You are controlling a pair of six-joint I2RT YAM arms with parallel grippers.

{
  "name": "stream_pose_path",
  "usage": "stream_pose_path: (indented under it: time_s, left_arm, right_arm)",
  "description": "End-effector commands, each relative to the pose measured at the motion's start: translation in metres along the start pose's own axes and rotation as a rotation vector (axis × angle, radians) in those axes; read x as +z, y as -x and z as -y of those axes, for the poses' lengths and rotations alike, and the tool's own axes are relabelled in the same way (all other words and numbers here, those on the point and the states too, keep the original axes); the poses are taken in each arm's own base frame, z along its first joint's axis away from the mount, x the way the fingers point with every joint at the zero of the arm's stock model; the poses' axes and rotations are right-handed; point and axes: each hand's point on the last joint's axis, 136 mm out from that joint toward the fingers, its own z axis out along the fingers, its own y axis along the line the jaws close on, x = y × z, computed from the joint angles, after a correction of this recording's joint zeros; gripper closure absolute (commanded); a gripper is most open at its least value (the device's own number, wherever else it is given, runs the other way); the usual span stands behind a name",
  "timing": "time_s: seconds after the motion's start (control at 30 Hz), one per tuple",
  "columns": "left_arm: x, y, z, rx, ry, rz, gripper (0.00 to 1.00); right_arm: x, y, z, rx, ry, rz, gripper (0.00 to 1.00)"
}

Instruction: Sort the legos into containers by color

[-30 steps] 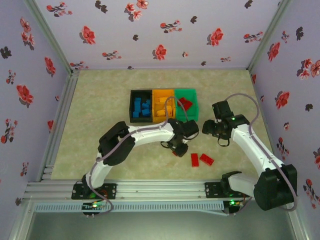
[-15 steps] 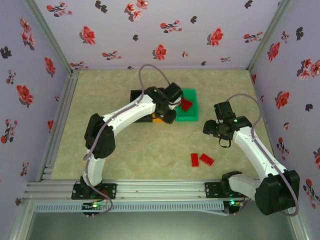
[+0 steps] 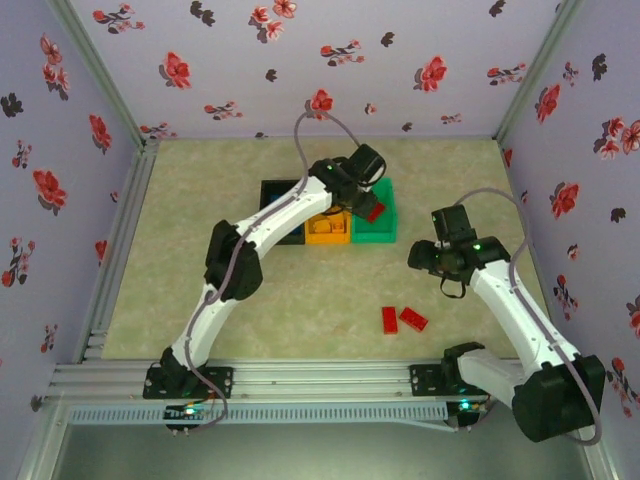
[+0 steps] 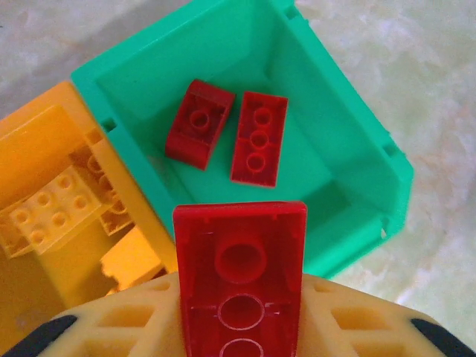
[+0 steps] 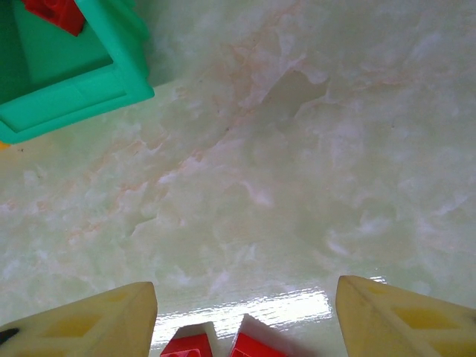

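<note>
Clamped on a small red rectangular plastic brick (image 4: 239,249), the left gripper (image 4: 239,316) hovers over the open green plastic bin (image 4: 370,165), six o'clock of two red bricks (image 4: 258,139) inside, release due next; the right gripper (image 5: 245,306) gapes.

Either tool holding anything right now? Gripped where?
Left tool holds a red lego brick by its near end, underside facing the wrist camera, far end over the green bin. Right tool is open, empty.

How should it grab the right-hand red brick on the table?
Probably straight down, pinching the right-hand red brick across its narrow width by the long sides: it lies flat and slanted, so the open right gripper must turn to match.
</note>
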Motion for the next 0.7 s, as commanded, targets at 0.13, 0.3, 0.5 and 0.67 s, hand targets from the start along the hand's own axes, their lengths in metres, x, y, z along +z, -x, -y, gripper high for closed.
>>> stream_pose_path:
  time_s: [0.13,0.3,0.5,0.67]
  left_arm:
    - [0.024,0.043,0.0,-0.082,-0.031,0.143,0.47]
    - [0.016,0.047,-0.006,-0.084,-0.031,0.138,0.36]
    - [-0.03,0.036,-0.026,-0.094,0.002,0.143,0.36]
    - [-0.063,0.0,-0.046,-0.12,0.043,0.123,0.36]
  right_arm:
    - [-0.004,-0.004,0.002,0.012,0.002,-0.01,0.35]
    - [-0.004,-0.005,0.002,0.013,0.003,-0.014,0.35]
    - [-0.001,-0.007,0.0,0.007,0.012,-0.029,0.35]
    - [0.004,-0.018,-0.004,0.005,0.02,-0.058,0.36]
